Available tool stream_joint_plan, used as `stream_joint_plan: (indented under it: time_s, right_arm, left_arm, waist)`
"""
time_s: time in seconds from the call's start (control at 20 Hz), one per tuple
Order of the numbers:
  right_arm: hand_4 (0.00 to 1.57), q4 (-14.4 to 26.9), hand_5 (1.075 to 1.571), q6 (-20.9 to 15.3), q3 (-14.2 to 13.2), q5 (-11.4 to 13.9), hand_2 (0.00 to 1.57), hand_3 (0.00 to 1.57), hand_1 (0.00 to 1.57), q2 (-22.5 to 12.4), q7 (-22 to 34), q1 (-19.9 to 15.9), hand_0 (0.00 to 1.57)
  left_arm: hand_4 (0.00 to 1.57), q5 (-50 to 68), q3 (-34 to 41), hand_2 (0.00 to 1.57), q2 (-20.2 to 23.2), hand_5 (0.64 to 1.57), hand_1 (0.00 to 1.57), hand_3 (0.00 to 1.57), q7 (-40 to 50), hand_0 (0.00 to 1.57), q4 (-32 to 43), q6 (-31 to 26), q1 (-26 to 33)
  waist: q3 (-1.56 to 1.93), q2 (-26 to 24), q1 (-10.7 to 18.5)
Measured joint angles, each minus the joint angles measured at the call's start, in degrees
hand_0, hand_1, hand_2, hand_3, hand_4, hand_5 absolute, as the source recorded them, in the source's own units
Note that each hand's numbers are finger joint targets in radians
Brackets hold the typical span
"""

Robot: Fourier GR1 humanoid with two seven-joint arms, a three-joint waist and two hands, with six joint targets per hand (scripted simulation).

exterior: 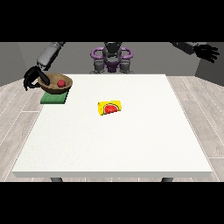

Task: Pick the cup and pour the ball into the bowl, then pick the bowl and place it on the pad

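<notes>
A brown bowl [57, 85] with a red ball [61, 82] inside is held just above the green pad [53, 99] near the table's far left edge. The hand at the view's left [34, 78] sits at the bowl's left rim with its fingers curled against it. A yellow cup [110, 107] with a watermelon picture lies on its side near the table's middle, no hand near it. The hand at the view's right [207, 52] is raised high beyond the table's right side, fingers spread and holding nothing.
The white table [113, 144] stretches broad toward the camera. The robot's torso [111, 59] stands behind the far edge. Wooden floor surrounds the table on both sides.
</notes>
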Motion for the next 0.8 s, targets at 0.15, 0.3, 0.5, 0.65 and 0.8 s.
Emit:
stream_joint_plan:
  time_s: [0.15,0.3,0.5,0.65,0.8]
  right_arm:
    - [0.00,2.4,1.518,1.2,-1.1,-0.5,0.56,0.92,0.42,-1.4,-0.8,0.2,0.42]
    - [0.00,3.9,1.412,2.2,-1.0,-0.7,0.36,0.44,0.00,-1.5,-0.6,-0.9,0.00]
    - [0.00,5.3,1.361,3.7,-0.8,-0.8,0.00,0.00,0.00,-2.4,1.1,-2.6,0.00]
    - [0.00,6.7,1.356,4.3,0.3,0.2,0.00,0.00,0.00,-2.9,2.9,-2.9,0.00]
    - [0.48,5.7,1.434,6.5,2.0,0.7,0.00,0.00,0.00,-2.5,6.4,-4.8,0.00]
  left_arm:
    - [1.17,0.4,0.5,0.00,0.8,1.549,0.00,0.00,-0.8,0.00,-0.1,-0.8,0.4]
    - [1.18,0.3,0.0,0.00,0.6,1.549,0.00,0.00,-0.5,0.00,-0.5,-0.6,0.4]
    - [1.01,-0.2,-1.5,0.00,-0.3,1.569,0.00,0.00,1.4,0.00,-2.0,0.6,0.2]
    - [0.90,-1.1,-5.9,0.00,-5.2,1.559,0.00,0.00,6.0,0.00,-7.1,2.9,0.2]
    - [0.90,-2.6,-9.2,0.00,-8.6,1.559,0.00,0.00,9.7,0.00,-8.4,5.2,0.8]
  waist:
    - [0.02,1.1,0.3]
    - [0.03,0.8,0.6]
    - [0.02,-1.0,0.6]
    - [0.10,-5.6,0.8]
    - [0.04,-11.5,0.1]
